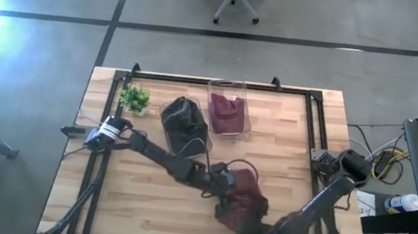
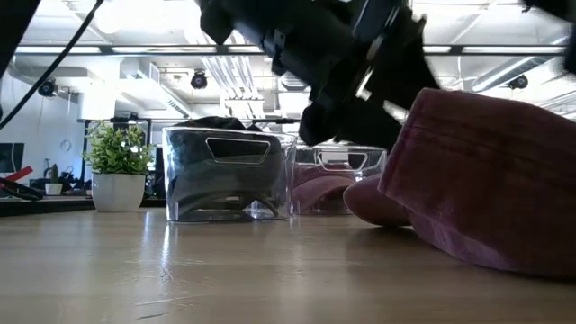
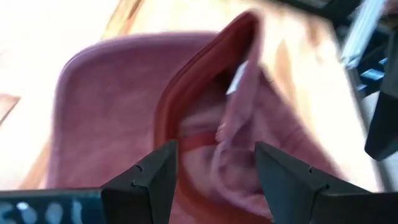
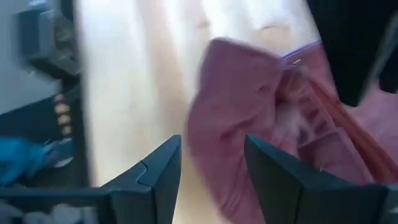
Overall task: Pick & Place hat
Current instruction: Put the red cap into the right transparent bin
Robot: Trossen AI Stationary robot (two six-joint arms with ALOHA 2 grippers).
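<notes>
1. Left claw [image 3: 211,171] is open, jaws spread either side of the hat's folded rim, nothing pinched yet. In the high view it sits at the near-centre of the desk, right at the hat's left edge.
2. Right claw [image 4: 208,165] is also apart at the fingers, hovering just beside the hat's other side; the hat's cloth shows between its fingers.
3. Step, as I judge it: the pick, with both claws lining up on the hat, grasp not yet made.
4. Next move likely calls for the right claw to close on the hat, while the left stays open for now.
5. Hat [image 1: 246,197]: maroon, soft, fleecy cloth, crumpled, lying on the desk [image 1: 145,204] near its front edge, opening gaping with a small white tag inside.
6. Further out: 2 clear bins at the back, 1 with dark cloth [image 1: 185,124], 1 with maroon cloth [image 1: 228,108], the likely drop spot. Small potted plant [image 1: 135,98] sits left of them.
</notes>
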